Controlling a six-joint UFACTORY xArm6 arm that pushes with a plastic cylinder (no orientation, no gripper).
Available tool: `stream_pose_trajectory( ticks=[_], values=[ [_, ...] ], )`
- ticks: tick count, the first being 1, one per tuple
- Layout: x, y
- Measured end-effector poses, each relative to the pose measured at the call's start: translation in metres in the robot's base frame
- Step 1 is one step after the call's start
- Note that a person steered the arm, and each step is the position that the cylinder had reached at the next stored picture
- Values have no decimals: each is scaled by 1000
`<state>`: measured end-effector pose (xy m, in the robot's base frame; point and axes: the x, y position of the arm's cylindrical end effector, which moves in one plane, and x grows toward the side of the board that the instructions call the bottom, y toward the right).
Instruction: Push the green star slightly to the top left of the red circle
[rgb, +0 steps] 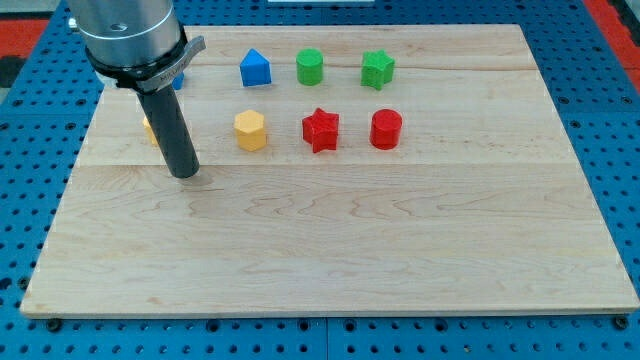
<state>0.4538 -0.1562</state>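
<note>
Board (330, 250) of pale wood lying flat on blue pegboard (600, 120), giving the blocks a smooth sliding surface. Arm housing (125, 35) looming at the view's top left, carrying no pincer at all, only the dark rod, so nothing spread or pinching. Tip (185, 174) resting on the board, well apart from the task's blocks, partly hiding a yellow block (149, 128) and a blue block (179, 78) behind it. Blocks sitting in two rows: blue house-shaped block (255, 69), green cylinder (310, 67), green star (377, 69) above; yellow hexagon (250, 130), red star (321, 130), red circle (386, 129) below. Green star sitting just above the red circle, barely left; probably needing only a small leftward nudge.
</note>
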Motion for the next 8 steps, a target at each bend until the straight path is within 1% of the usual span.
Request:
stream_pose_trajectory(
  ticks=[1, 2, 3, 4, 5, 6, 7, 8],
  values=[
    [2, 0],
    [20, 33],
    [24, 114],
    [8, 218],
    [-19, 296],
    [-39, 339],
    [-99, 382],
    [-158, 370]
  ],
)
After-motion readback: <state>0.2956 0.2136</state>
